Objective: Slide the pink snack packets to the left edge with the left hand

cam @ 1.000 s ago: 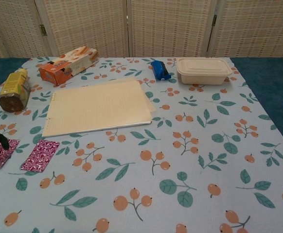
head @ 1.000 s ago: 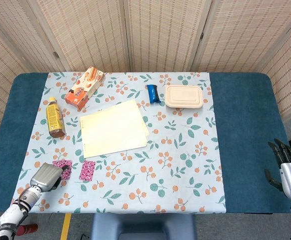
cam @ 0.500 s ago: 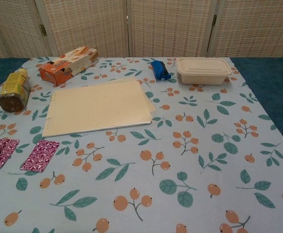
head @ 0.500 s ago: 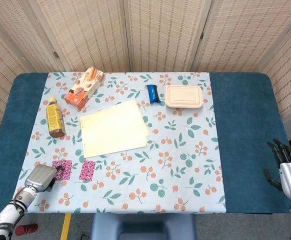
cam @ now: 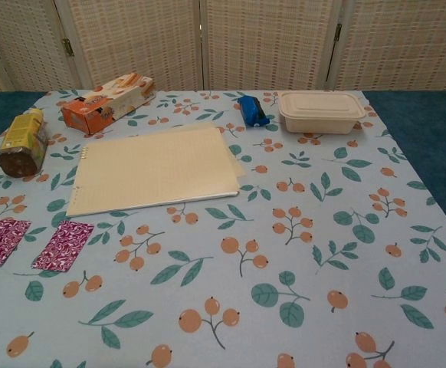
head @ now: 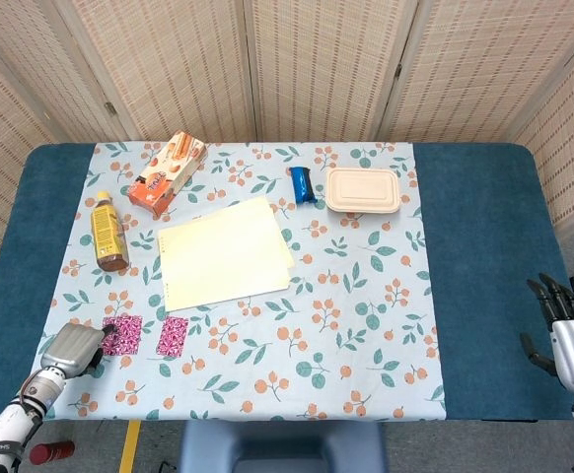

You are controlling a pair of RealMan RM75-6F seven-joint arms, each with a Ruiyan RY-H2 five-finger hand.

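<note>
Left hand (head: 70, 346) drawn back left off near pink packet (head: 122, 334); grasp indeterminate. Second packet (head: 173, 336) unmoved; slide incomplete. Right hand (head: 568, 335) spread, empty.

A staged test area was suggested: the worktop (head: 484, 246) was covered by a floral tablecloth (head: 366, 296) and enclosed by woven folding screens (head: 317, 69), with household props laid out.
</note>
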